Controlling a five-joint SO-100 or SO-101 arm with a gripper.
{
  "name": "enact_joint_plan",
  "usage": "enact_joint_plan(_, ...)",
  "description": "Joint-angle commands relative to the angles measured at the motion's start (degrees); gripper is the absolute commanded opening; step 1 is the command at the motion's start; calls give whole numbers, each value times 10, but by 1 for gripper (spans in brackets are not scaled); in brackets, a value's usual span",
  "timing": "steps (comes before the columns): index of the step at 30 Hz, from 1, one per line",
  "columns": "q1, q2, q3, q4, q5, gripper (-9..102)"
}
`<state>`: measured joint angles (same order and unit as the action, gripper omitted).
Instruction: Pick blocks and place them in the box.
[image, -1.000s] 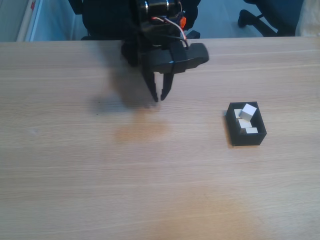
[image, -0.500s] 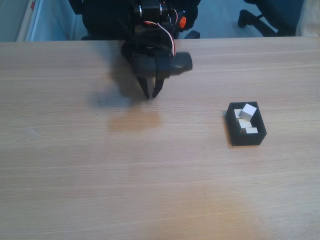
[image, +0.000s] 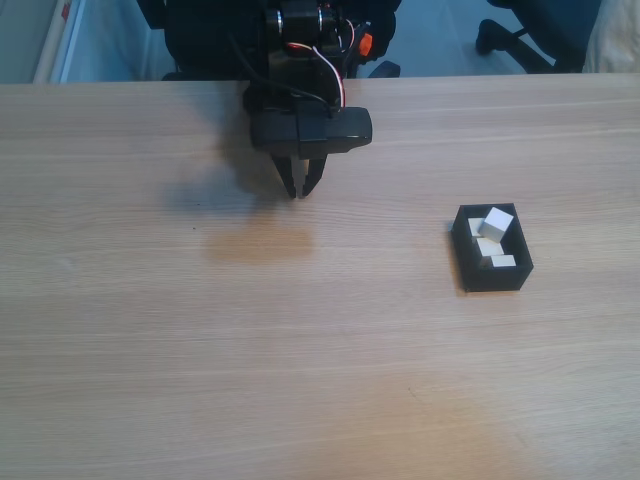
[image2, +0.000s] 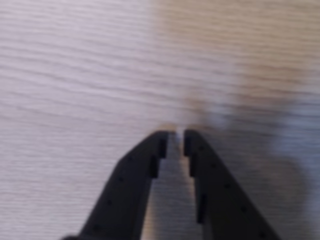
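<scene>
Wood table (image: 150, 330): bare of loose blocks as far as the fixed view shows.
Blocks (image: 494, 224): white, piled inside the box, one tilted on top.
Box (image: 466, 262): black, right of centre.
Gripper (image: 300, 190): fingers nearly together, holding nothing, well left of the box.
Advice: lift clear; don't nudge the pile.

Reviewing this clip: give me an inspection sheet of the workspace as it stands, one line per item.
Surface: light wooden table, bare apart from the box.
Job's things: black box at the right in the fixed view, holding white blocks; at least three show, one tilted on top. No block lies loose on the table.
Clutter: nothing seen.
Gripper: gripper hangs over bare wood left of the box, fingertips nearly together, nothing held; the wrist view shows a thin gap.
Cables: red and white wires on the arm.
Surroundings: chair base behind the table.
</scene>
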<state>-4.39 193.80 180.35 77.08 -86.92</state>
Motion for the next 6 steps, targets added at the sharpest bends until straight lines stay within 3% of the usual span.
enact_joint_plan(1, 4, 16, 36, 47, 3, 0)
enact_joint_plan(6, 0, 16, 36, 47, 2, 0)
